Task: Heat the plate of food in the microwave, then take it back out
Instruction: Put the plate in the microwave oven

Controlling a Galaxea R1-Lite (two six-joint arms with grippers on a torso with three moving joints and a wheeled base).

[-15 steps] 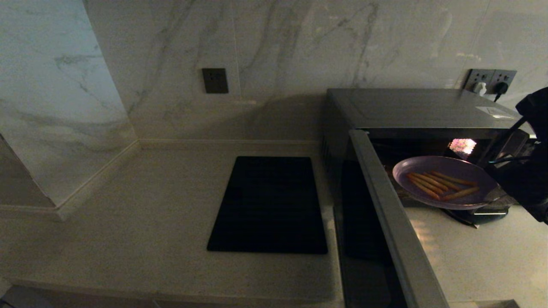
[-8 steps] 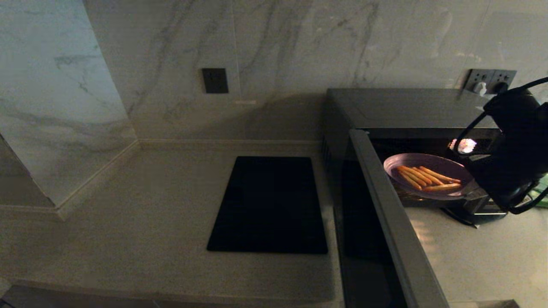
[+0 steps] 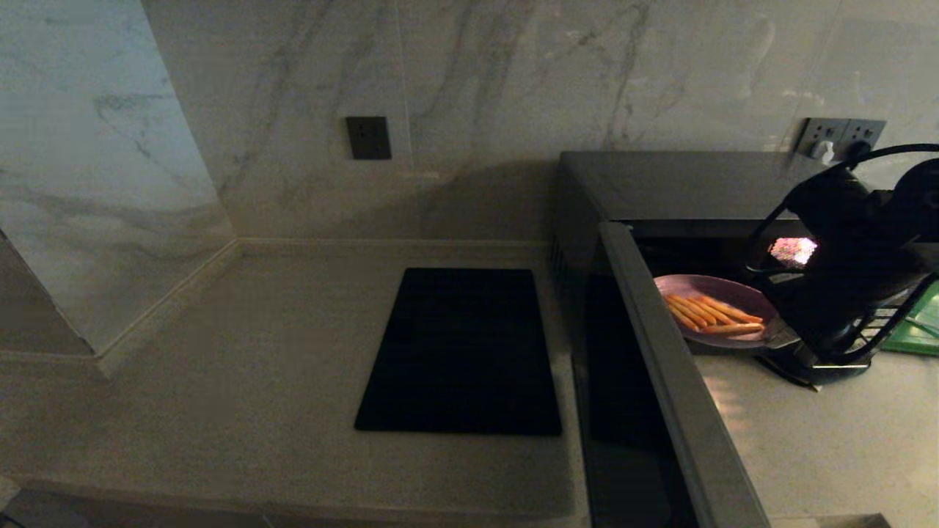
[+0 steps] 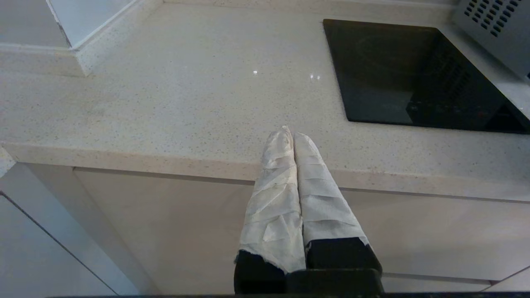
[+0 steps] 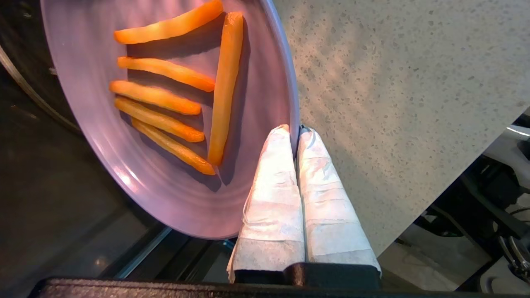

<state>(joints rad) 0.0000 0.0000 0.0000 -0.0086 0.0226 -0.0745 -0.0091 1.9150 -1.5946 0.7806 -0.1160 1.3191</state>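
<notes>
Off at the near left edge of the desk (image 4: 165, 95), the left gripper (image 4: 288, 134) just hangs there idle, taped fingers (image 4: 275, 182) pressed together with nothing between them. Moving right, the flat black cooktop (image 3: 461, 350) sits in the desk's middle. Right of that is the microwave (image 3: 682, 187), door (image 3: 678, 389) swung wide open toward the near side. The plate (image 3: 722, 293) with six orange sticks (image 5: 165, 103) sits at the oven's mouth, partly over the dark cavity, a bit tilted. Far right, the right gripper (image 5: 295, 131) pinches the plate's rim, one wrapped finger on top, one underneath.
</notes>
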